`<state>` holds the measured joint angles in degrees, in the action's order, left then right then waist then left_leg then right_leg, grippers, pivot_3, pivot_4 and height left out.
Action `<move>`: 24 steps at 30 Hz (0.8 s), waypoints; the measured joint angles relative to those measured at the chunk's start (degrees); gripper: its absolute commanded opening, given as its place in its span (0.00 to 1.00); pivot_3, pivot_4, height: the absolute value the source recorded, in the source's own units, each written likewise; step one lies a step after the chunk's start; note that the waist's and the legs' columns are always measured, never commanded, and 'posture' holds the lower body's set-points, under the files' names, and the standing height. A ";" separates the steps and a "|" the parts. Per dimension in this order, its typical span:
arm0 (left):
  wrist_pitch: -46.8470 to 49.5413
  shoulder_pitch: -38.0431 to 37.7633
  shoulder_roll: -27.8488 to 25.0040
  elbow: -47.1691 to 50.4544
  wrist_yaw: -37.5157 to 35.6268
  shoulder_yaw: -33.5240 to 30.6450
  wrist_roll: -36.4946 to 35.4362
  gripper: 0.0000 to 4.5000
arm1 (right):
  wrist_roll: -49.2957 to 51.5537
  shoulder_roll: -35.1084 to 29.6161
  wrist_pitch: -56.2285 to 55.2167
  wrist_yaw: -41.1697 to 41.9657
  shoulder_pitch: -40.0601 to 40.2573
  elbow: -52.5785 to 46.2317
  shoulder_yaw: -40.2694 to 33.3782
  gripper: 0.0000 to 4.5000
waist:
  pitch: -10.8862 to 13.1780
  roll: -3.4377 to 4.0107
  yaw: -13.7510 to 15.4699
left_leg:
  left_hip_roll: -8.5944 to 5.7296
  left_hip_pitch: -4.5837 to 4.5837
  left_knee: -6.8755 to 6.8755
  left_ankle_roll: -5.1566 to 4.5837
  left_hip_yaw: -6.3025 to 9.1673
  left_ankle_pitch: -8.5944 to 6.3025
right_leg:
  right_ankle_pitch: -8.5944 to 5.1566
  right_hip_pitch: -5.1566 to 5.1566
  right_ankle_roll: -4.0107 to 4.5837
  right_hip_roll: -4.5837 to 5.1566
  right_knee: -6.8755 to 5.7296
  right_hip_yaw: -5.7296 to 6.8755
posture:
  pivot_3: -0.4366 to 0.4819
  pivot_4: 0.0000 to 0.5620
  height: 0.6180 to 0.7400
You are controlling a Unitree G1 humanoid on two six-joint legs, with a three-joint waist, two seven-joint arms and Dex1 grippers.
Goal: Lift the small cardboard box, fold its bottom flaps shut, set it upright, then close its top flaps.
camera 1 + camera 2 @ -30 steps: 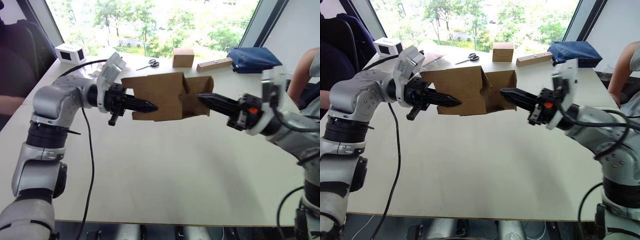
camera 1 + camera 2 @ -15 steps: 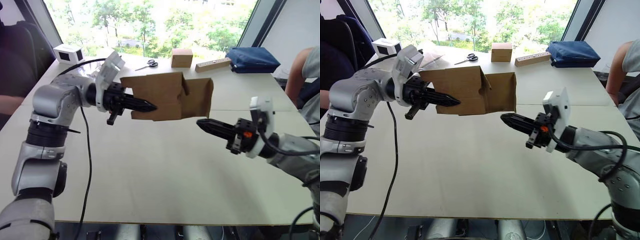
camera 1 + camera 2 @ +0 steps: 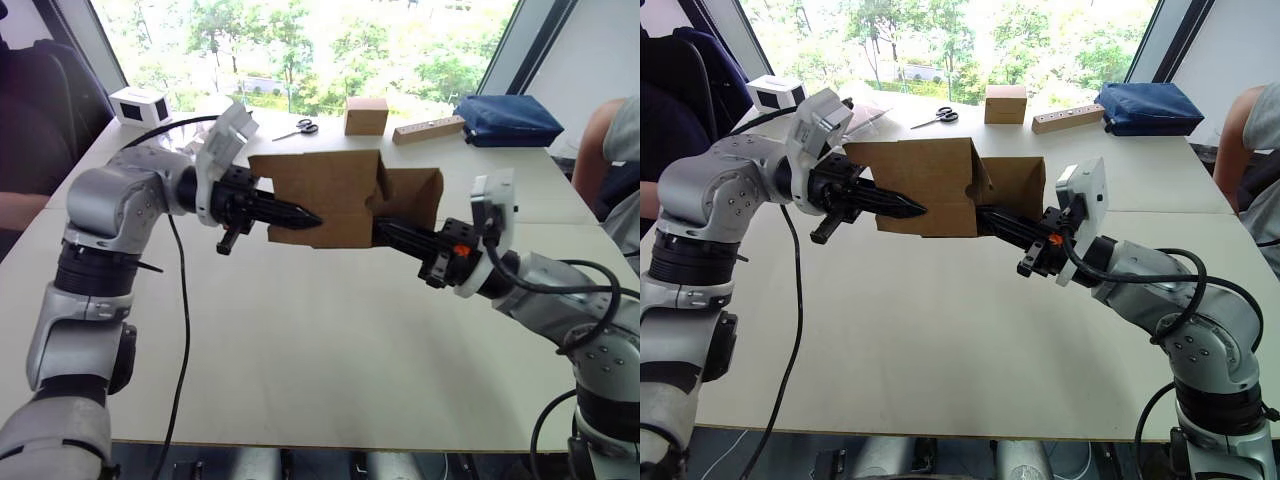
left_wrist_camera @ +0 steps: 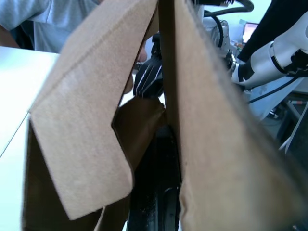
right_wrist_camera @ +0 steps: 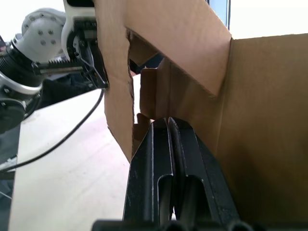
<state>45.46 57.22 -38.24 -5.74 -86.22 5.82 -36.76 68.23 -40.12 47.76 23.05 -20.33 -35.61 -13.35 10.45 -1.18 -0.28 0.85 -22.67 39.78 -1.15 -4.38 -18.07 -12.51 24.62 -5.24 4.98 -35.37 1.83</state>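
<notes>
- The left hand pinches a wall of the small cardboard box and holds it in the air above the pale surface.
- The box lies sideways, its open end facing the robot's right, with one flap sticking out on that side.
- The right hand, its fingers pressed together, pokes into that open end.
- Scissors and a blockier brown box lie well behind the held box.
</notes>
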 measured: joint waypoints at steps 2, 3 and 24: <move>-0.09 0.00 -0.19 -0.54 0.07 -0.02 0.06 0.00 | 2.39 -2.08 0.69 0.34 1.77 0.01 -2.80 0.01 | 0.00 0.00 0.05 | 0.00 0.00 0.00 -0.01 -0.02 -0.01 | 0.00 0.00 0.00 0.01 0.02 0.00 | 0.48 0.27 1.00; -0.14 0.01 -0.13 -0.69 0.10 -0.01 0.06 0.00 | 5.44 -3.68 1.12 0.81 3.75 -0.02 -5.12 0.01 | 0.00 0.00 0.11 | 0.00 0.00 0.01 -0.02 -0.01 -0.01 | 0.00 0.00 0.00 0.01 0.02 0.00 | 0.48 0.27 1.00; 0.09 0.47 0.20 0.07 0.14 0.03 -0.15 0.00 | -4.34 -4.00 -3.01 4.04 9.91 -1.33 -0.64 0.01 | 0.00 0.00 -0.16 | 0.02 0.00 0.06 -0.02 0.00 -0.01 | -0.01 0.00 -0.01 -0.05 -0.01 -0.01 | 0.48 0.27 1.00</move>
<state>45.54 57.69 -38.03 -5.66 -86.07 5.86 -36.91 63.89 -44.12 44.75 27.09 -10.42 -36.93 -13.99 10.45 -1.17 -0.44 0.87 -22.66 39.84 -1.17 -4.38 -18.08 -12.52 24.61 -5.25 4.94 -35.39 1.82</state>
